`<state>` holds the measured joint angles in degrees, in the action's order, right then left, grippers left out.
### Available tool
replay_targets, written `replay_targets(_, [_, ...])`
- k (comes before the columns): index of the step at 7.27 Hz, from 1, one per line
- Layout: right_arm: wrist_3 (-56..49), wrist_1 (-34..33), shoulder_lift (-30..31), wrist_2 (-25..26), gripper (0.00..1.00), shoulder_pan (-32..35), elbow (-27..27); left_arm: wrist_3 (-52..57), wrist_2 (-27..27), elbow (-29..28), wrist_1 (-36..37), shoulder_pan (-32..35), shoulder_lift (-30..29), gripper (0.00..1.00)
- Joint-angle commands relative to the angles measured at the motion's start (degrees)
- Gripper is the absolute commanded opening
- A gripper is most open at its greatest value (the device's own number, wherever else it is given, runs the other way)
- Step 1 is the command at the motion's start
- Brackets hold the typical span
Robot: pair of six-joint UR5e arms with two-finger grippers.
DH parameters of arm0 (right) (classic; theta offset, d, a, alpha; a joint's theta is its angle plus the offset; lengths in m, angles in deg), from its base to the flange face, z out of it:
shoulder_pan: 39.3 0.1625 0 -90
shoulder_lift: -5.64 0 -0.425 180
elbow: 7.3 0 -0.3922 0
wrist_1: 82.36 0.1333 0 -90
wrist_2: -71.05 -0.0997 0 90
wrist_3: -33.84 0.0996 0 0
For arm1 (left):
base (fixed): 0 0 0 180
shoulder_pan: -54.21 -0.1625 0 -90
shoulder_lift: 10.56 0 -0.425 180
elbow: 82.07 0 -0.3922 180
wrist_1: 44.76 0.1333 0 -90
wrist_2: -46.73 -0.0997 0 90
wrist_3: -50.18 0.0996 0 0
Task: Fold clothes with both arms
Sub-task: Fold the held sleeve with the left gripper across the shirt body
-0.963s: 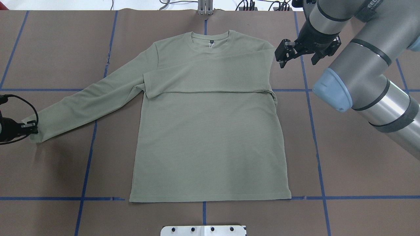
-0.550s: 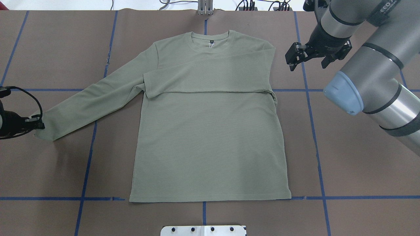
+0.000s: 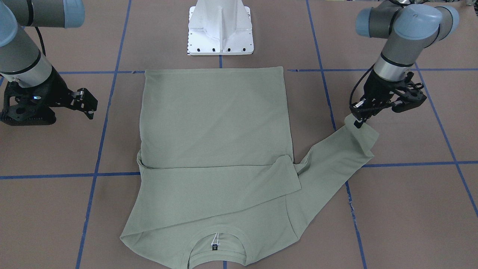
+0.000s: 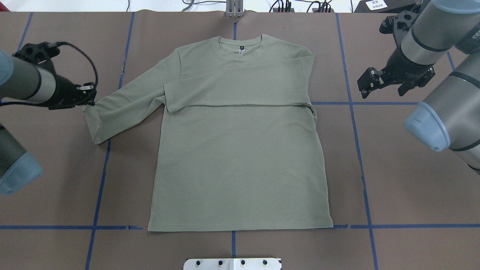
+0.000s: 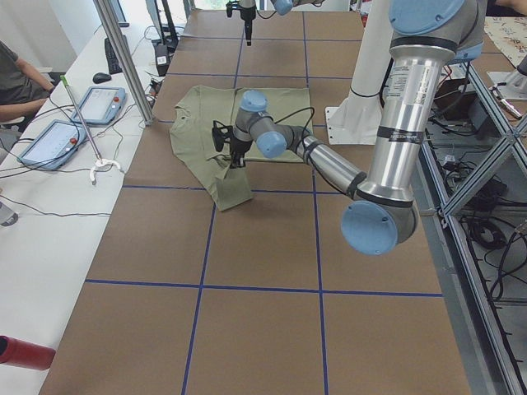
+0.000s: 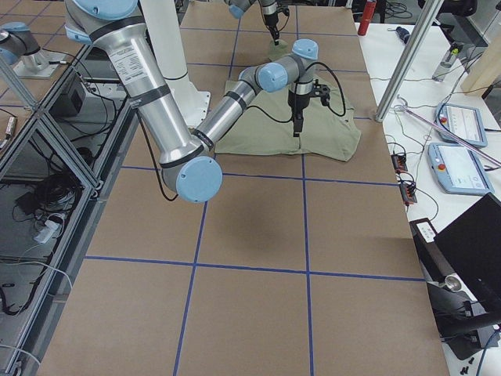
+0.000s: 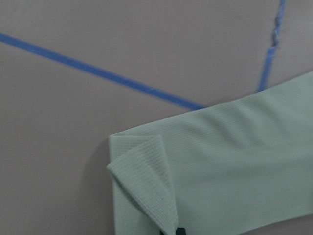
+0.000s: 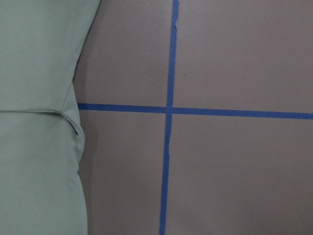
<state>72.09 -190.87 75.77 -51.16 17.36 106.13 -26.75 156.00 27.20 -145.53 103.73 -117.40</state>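
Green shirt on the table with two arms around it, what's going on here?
The robot is folding a sage-green long-sleeved shirt laid flat on the table. One sleeve already lies folded across the chest. The left gripper has its jaws shut on the other sleeve's cuff, lifted and doubled back toward the body. The right gripper hangs open over bare table beside the shirt, holding nothing.

Passable: table (image 4: 393, 180) right of shirt (image 4: 240, 165), also near left. Blocking: pedestal base (image 4: 232, 263) near centre, raised sleeve (image 4: 112, 112) far left.
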Motion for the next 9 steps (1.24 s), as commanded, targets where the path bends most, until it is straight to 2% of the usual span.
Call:
replay_targets(1, [-6.9, 0.1, 6.5, -1.5, 1.00, 3.9, 1.8, -0.7, 0.1, -3.5, 11.6, 0.3, -16.8, 0.00])
replay_targets(3, [-11.8, 0.2, 9.7, -5.0, 1.00, 8.4, 1.8, -5.1, 0.6, -13.8, 11.3, 0.1, -31.8, 0.00])
replay_targets(4, [-12.1, 0.2, 9.9, -5.1, 1.00, 8.7, 1.7, -9.3, 0.8, -23.0, 11.0, 0.1, -41.7, 0.00])
replay_targets(5, [-12.2, 0.2, 10.0, -5.1, 1.00, 9.0, 1.5, -14.3, 2.1, -29.1, 7.5, 0.1, -47.5, 0.00])
replay_targets(6, [-12.8, 0.1, 10.1, -5.1, 1.00, 9.1, 1.4, -18.8, 3.4, -32.3, 1.3, -2.3, -48.5, 0.00])
replay_targets(7, [-12.8, 0.1, 10.1, -5.1, 1.00, 9.1, 1.3, -19.7, 2.1, -34.8, -0.3, -6.5, -49.9, 0.00])
replay_targets(8, [-12.8, 0.1, 10.2, -5.1, 1.00, 9.2, 1.3, -22.5, -1.3, -36.3, -2.7, -8.6, -50.3, 0.00])
replay_targets(9, [-12.8, 0.1, 10.5, -5.1, 1.00, 9.1, 1.3, -23.3, -1.9, -39.0, -5.6, -10.1, -50.7, 0.00])
